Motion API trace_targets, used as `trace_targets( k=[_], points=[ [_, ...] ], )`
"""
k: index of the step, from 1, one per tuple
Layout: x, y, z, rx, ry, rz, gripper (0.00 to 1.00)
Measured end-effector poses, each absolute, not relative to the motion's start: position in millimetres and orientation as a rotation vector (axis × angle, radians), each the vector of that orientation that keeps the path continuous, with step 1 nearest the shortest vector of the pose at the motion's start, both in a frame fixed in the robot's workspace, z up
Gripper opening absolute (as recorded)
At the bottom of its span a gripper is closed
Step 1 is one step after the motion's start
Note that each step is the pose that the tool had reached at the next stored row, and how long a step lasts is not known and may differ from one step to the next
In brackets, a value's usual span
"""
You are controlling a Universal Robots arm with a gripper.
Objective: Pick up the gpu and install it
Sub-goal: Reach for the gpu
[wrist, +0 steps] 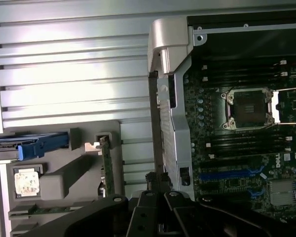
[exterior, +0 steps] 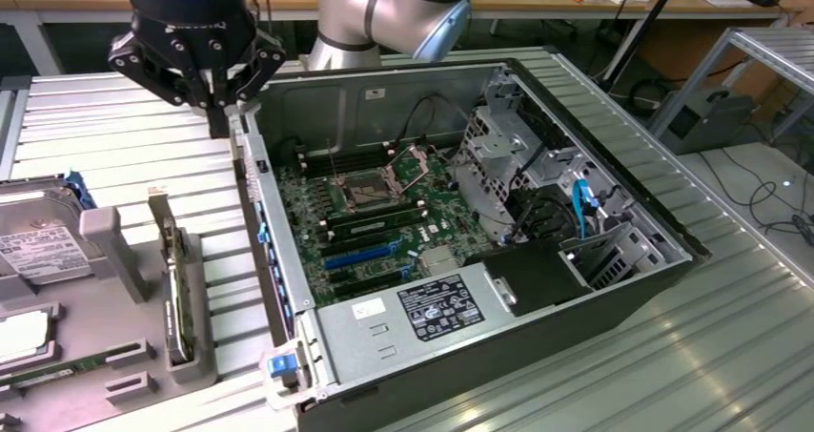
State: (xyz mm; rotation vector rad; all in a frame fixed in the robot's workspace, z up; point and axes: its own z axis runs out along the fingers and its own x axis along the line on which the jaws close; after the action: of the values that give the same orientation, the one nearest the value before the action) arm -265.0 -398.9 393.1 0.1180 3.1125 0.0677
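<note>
Jaws pressed together with nothing between them, my gripper (exterior: 219, 123) hangs over the top edge of the open computer case's (exterior: 258, 213) wall, on the exterior view's left. In the wrist view my gripper (wrist: 157, 183) sits at that same wall of the case (wrist: 175, 118), and my own dark linkage covers whatever lies directly under me.

The gpu (exterior: 175, 289) is not in my grasp. It stands on its long edge in a slot of the grey tray (exterior: 121, 341), just beside the case and apart from me. I see it edge-on, so its broad face is hard to make out; the silver bracket shows at the end nearer me, and the tray's slot hides its lower edge. From the wrist, the gpu (wrist: 107, 170) is a thin green strip in the tray (wrist: 64, 177), its far end cut off behind my body.

Beyond it in the tray, a hard drive (exterior: 38, 246) with a white label is cut by the picture's edge.

Inside the case the motherboard (exterior: 369, 203) lies exposed, its blue slots (exterior: 362, 256) bare; cables and a drive cage hide its far side. The ribbed metal table (exterior: 114, 136) carries everything.
</note>
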Motion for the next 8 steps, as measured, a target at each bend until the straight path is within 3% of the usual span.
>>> trace_targets(
  k=[8],
  points=[
    [-269.5,-406.2,393.1,0.118,3.113,0.068,0.11]
  ],
)
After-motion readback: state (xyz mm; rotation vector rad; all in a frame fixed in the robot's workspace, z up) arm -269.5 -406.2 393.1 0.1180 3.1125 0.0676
